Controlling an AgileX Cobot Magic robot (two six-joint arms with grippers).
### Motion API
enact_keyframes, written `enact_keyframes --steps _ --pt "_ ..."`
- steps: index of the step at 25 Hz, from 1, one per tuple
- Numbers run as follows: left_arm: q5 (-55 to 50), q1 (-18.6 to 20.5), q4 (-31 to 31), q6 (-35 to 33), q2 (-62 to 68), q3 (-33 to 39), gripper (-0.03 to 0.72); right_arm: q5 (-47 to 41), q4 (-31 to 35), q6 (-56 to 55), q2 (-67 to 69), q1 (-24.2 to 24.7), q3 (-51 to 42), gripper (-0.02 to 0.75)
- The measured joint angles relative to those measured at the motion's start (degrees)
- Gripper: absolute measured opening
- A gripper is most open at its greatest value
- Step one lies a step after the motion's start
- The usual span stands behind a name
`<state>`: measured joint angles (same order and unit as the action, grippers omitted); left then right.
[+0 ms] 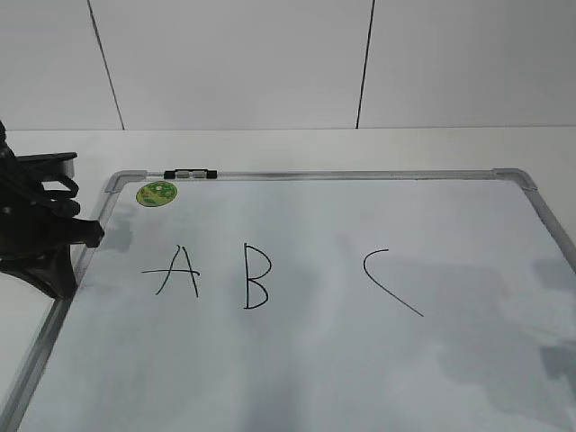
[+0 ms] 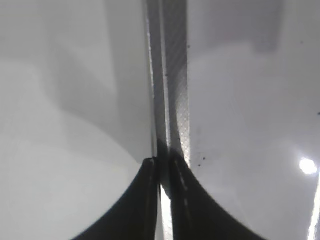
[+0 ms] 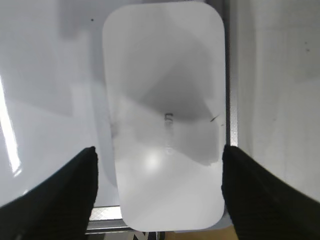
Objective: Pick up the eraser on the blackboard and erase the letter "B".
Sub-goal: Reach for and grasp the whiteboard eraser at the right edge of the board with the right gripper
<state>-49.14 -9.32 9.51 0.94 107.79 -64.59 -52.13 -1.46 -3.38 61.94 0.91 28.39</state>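
Right tool (image 3: 159, 160): I see its two dark fingers (image 3: 65, 195) spread wide, one on each side of the eraser, with a gap between the left pad and the block. It holds nothing.
Eraser (image 3: 165, 115): it lies directly between and just ahead of the right tool's fingers, flat on the board, long axis running away from the tool. Its smooth white top carries a faint mark near the middle. Its near end reaches the frame strip. I cannot find it in the exterior view.
Left tool (image 2: 162, 165): I see its fingers drawn almost together, only a thin bright slit between the tips. Nothing is held between them that I can make out. It hangs right over the frame rail (image 2: 172, 100), which runs straight ahead from the tips.
Left arm (image 1: 36, 225): it sits at the board's left edge.
Whiteboard (image 1: 405, 396): it lies flat on the white table (image 1: 297, 148).
Letter "B" (image 1: 256, 276): intact, to the right of the left tool, between the "A" (image 1: 175, 270) and the "C" (image 1: 387, 281).
Green sticker (image 1: 157, 192): beyond the left tool, near the far left corner.
Clip (image 1: 190, 173): on the far frame, just past the sticker.
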Motion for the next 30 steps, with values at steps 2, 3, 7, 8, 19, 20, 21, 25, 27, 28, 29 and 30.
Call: enact_keyframes --steps 2,3,7,8,19,20,21,25,27,28,29,30 --pt "0.00 0.00 0.00 0.00 0.00 0.00 0.032 0.14 0.00 0.00 0.90 0.00 0.22 0.592" --pt "0.00 0.00 0.00 0.00 0.00 0.00 0.032 0.14 0.00 0.00 1.21 0.00 0.36 0.592" --pt "0.00 0.00 0.00 0.00 0.00 0.00 0.032 0.25 0.00 0.00 2.66 0.00 0.71 0.592" --pt "0.00 0.00 0.00 0.00 0.00 0.00 0.032 0.25 0.00 0.00 2.88 0.00 0.71 0.592" --pt "0.00 0.00 0.00 0.00 0.00 0.00 0.032 0.25 -2.01 0.09 3.02 0.00 0.71 0.591" --pt "0.00 0.00 0.00 0.00 0.00 0.00 0.032 0.25 -2.01 0.09 3.02 0.00 0.71 0.591" --pt "0.00 0.00 0.00 0.00 0.00 0.00 0.032 0.25 -2.01 0.09 3.02 0.00 0.71 0.590" --pt "0.00 0.00 0.00 0.00 0.00 0.00 0.033 0.25 -2.01 0.09 3.02 0.00 0.71 0.590" --pt "0.00 0.00 0.00 0.00 0.00 0.00 0.033 0.25 -2.01 0.09 3.02 0.00 0.71 0.590" --pt "0.00 0.00 0.00 0.00 0.00 0.00 0.033 0.25 -2.14 0.09 3.02 0.00 0.71 0.590" --pt "0.00 0.00 0.00 0.00 0.00 0.00 0.033 0.25 -2.14 0.09 3.02 0.00 0.71 0.590" --pt "0.00 0.00 0.00 0.00 0.00 0.00 0.033 0.25 -2.14 0.09 3.02 0.00 0.71 0.590"
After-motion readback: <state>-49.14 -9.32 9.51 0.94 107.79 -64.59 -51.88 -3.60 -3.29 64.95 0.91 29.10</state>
